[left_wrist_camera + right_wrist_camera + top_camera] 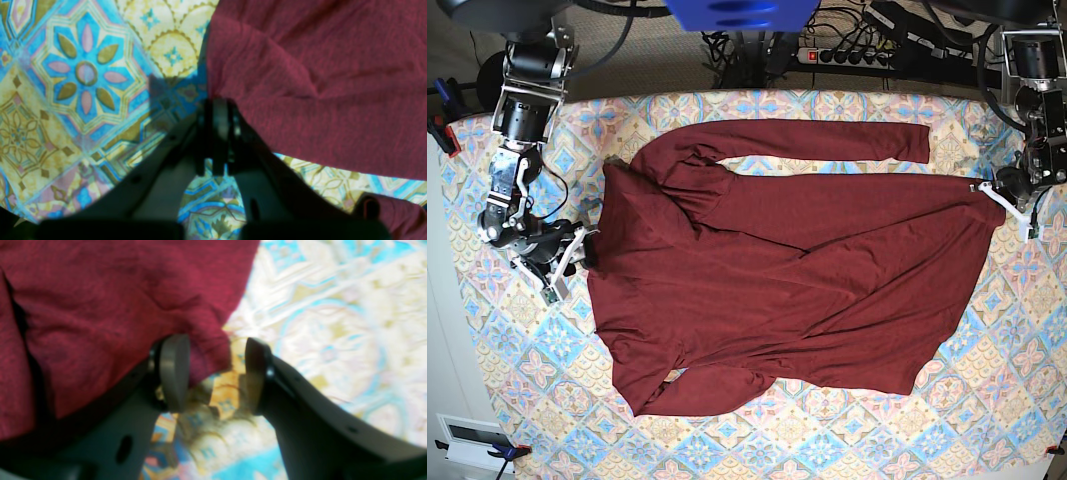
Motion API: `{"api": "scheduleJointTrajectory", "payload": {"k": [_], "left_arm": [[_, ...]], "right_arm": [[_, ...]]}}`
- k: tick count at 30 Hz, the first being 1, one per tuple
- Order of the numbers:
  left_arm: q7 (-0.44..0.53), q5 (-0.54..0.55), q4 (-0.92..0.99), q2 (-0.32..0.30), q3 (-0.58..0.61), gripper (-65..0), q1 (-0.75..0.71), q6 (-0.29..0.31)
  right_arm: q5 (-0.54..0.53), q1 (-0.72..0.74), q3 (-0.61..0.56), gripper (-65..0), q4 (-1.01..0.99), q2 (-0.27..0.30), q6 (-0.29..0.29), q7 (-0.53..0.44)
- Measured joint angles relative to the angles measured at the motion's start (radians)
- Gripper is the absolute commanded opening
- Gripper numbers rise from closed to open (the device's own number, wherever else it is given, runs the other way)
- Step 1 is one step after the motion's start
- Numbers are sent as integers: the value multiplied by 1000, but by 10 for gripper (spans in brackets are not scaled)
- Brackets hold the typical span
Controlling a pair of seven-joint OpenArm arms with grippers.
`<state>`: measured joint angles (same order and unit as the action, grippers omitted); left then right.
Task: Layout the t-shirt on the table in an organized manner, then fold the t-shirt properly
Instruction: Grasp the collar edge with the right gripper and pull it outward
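Note:
The dark maroon t-shirt (787, 270) lies spread across the patterned table (847, 440), one long sleeve stretched along the far side, the other folded under at the near edge. At the view's right, my left gripper (1005, 190) is shut on the t-shirt's corner; in the left wrist view the closed jaws (218, 110) meet the fabric's (317, 83) edge over the table (83, 73). At the view's left, my right gripper (585, 250) is open at the shirt's other end. In the right wrist view a fold of the t-shirt (100, 306) hangs between its spread fingers (215, 368), above the table (333, 323).
A power strip with cables (847, 55) lies behind the table's far edge. A blue housing (737, 12) hangs above the back middle. A red clamp (442, 130) sits on the table's left edge. Bare tablecloth shows along the near side.

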<state>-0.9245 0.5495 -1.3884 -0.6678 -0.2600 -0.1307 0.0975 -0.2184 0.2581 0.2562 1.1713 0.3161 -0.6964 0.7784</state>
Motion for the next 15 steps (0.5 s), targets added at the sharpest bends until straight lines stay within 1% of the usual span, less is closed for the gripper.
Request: {"api": "scheduleJointTrajectory", "payload": {"k": [3,4,8,9,10,13,14,15], "left_arm": [[0,0,0,0,0,-650,0,0],[0,0,0,0,0,-650,0,0],[0,2,0,0,0,-650,0,0],[0,3,0,0,0,-650,0,0],[0,3,0,0,0,-650,0,0],[0,3,0,1,0,-650,0,0],[0,3,0,1,0,-650,0,0],[0,3,0,0,0,-650,0,0]], "right_arm": [[-1,-5,-6,-386,-67,-1,0,-44],[-8,-5,-5,-387,-87,3,0,-74],[-15,34,-4,-395,-157,5,-3,-92],[-16,33,-4,-415,-164,3,-2,-105],[-22,32,-4,-453,-167,3,1,-111],[-23,31,-3,-623,-171,6,0,-111],[-24,29,-3,-650,-172,5,-1,-117],[-21,27,-4,-649,-172,4,0,-130]]}}
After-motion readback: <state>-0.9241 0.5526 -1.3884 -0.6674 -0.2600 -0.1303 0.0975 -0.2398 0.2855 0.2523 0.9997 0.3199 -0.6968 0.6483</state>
